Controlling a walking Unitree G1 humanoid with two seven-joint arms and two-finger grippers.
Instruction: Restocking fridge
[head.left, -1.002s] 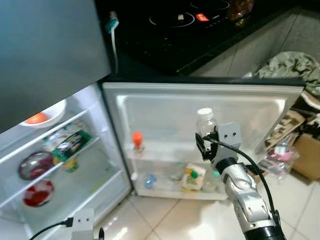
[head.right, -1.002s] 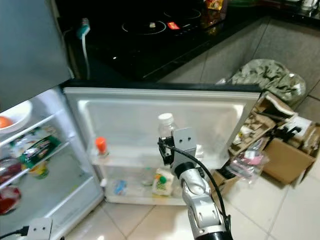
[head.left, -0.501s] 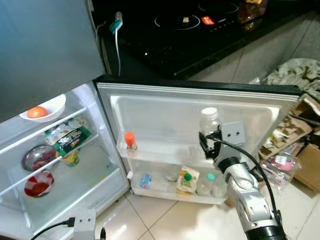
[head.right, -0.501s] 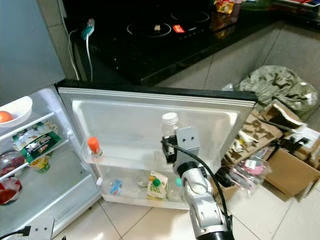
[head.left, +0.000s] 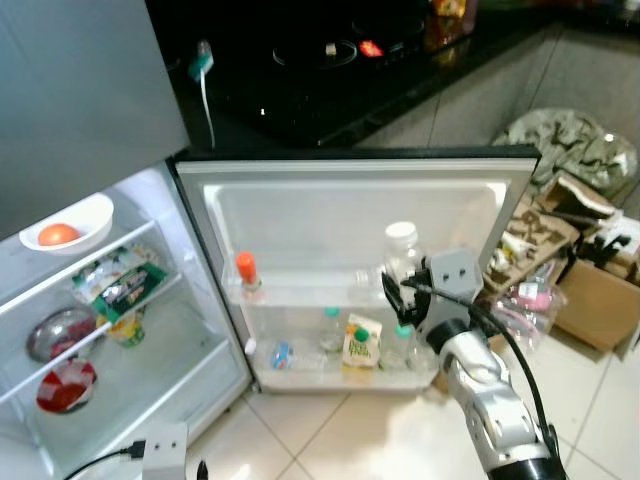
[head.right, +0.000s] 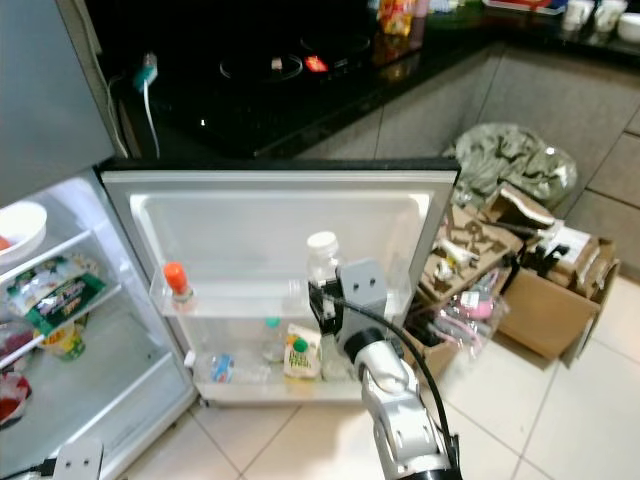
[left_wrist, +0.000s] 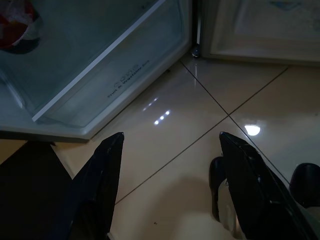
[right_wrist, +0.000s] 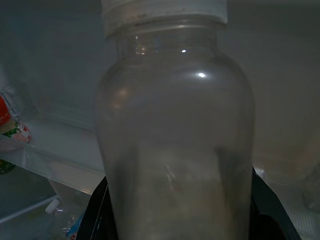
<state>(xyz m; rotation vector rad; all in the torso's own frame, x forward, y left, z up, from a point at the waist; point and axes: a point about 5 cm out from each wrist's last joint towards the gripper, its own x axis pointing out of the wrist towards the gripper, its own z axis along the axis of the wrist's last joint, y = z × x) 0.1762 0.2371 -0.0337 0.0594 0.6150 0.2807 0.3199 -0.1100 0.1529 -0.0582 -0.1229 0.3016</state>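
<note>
Right end effector (head.left: 398, 292) grips a clear bottle (head.left: 402, 252) at the fridge door shelf (head.left: 300, 293).
My left wrist camera adds the left end effector (left_wrist: 170, 165), fingers spread, above floor tiles (left_wrist: 175, 145).

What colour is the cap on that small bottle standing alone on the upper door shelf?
Orange-red, on the small bottle standing on the fridge door's upper shelf; clearest in the left eye view.

Black cooktop (head.left: 330, 60), cardboard box (head.right: 540, 310) and crumpled green cloth (head.right: 510, 155) beside it.

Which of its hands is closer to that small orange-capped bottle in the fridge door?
Right. The right gripper is at the orange-capped bottle's shelf; the left gripper hangs above the floor.
</note>
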